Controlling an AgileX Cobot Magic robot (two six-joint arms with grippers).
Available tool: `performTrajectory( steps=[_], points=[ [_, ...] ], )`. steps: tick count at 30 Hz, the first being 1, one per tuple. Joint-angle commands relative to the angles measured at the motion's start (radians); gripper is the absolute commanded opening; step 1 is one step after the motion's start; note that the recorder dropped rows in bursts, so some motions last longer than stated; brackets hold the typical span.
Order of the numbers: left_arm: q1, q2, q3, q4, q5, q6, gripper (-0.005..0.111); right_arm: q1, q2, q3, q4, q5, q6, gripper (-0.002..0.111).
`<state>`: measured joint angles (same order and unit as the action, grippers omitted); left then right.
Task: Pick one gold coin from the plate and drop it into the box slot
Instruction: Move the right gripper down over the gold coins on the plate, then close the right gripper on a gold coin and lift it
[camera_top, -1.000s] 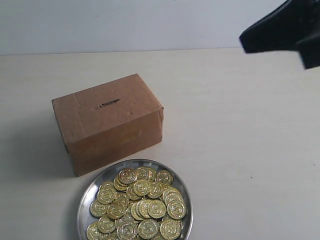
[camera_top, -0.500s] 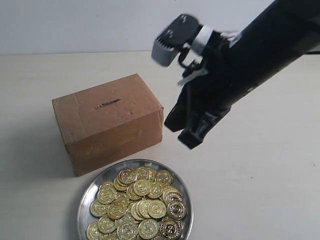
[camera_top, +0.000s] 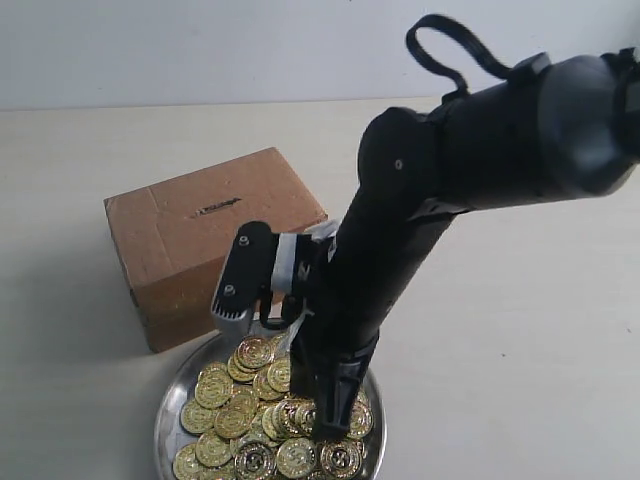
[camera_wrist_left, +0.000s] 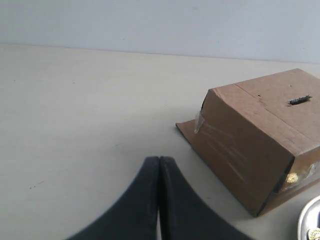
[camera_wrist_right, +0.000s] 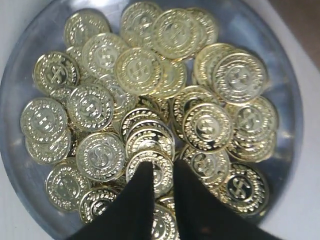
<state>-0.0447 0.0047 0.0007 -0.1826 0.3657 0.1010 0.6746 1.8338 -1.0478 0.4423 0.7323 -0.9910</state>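
Observation:
The silver plate (camera_top: 168, 408) holds a heap of gold coins (camera_top: 232, 402) in front of the brown cardboard box (camera_top: 215, 245), whose slot (camera_top: 216, 208) is on its top face. My right gripper (camera_top: 326, 428) reaches down into the plate. In the right wrist view the right gripper (camera_wrist_right: 163, 165) stands open by a narrow gap right over the gold coins (camera_wrist_right: 140, 70) in the plate (camera_wrist_right: 289, 95), with one coin (camera_wrist_right: 163, 176) showing between its tips. My left gripper (camera_wrist_left: 159, 159) is shut and empty above the bare table, apart from the box (camera_wrist_left: 240, 145) and its slot (camera_wrist_left: 299, 100).
The pale table (camera_top: 500, 350) surrounds the box and the plate. The right arm's black body (camera_top: 420, 210) crosses above the box's right corner. A sliver of the plate (camera_wrist_left: 309, 226) shows beside the box in the left wrist view.
The right arm has swung in from the upper right and come down, so its gripper now sits low over the coins in the plate. Box and plate have not moved.

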Motion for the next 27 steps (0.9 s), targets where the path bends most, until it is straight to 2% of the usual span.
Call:
performTrajectory(
  steps=[1, 5, 7, 27],
  points=[
    [-0.004, -0.005, -0.001, -0.003, -0.005, -0.001, 0.0, 0.036, 0.016, -0.007, -0.016, -0.054, -0.013, 0.031],
    [-0.004, -0.005, -0.001, -0.003, -0.005, -0.001, 0.0, 0.046, 0.016, -0.007, -0.016, -0.141, -0.013, 0.05],
    [-0.004, -0.005, -0.001, -0.003, -0.005, -0.001, 0.0, 0.046, 0.016, -0.007, -0.016, -0.181, -0.011, 0.053],
    [-0.004, -0.005, -0.001, -0.003, -0.005, -0.001, 0.0, 0.046, 0.105, -0.007, -0.005, -0.267, -0.003, 0.053]
  ],
)
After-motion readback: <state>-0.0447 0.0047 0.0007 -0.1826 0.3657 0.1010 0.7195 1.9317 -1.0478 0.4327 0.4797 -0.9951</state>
